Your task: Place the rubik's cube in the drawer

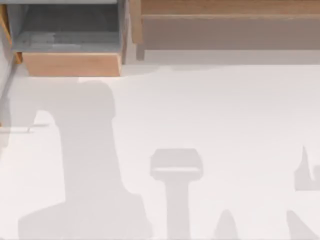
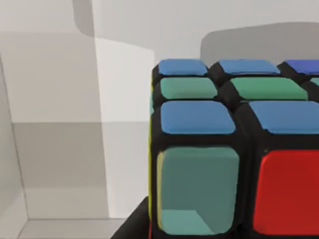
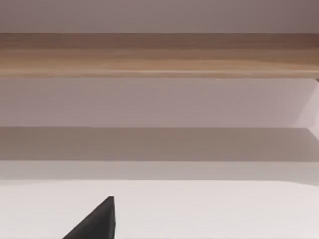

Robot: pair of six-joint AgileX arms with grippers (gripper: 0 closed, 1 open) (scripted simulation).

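Observation:
The rubik's cube point(image 2: 224, 149) sits very close in the left wrist view, showing blue, green, teal and red stickers on a black grid. Flat grey walls point(image 2: 55, 149) meeting in a floor corner stand behind it. A black sliver of my left gripper point(image 2: 130, 228) lies under the cube's near edge; whether it holds the cube I cannot tell. The drawer point(image 1: 72, 64) stands pulled open at the top view's far left, tan front panel toward the table, grey interior point(image 1: 70, 27) behind it. A black tip of my right gripper point(image 3: 97, 221) hovers over the white table.
A long wooden shelf point(image 1: 225, 25) runs along the back right, its edge point(image 3: 159, 55) facing the right wrist camera. Arm shadows fall across the white tabletop point(image 1: 225, 110) at the left, centre and right front.

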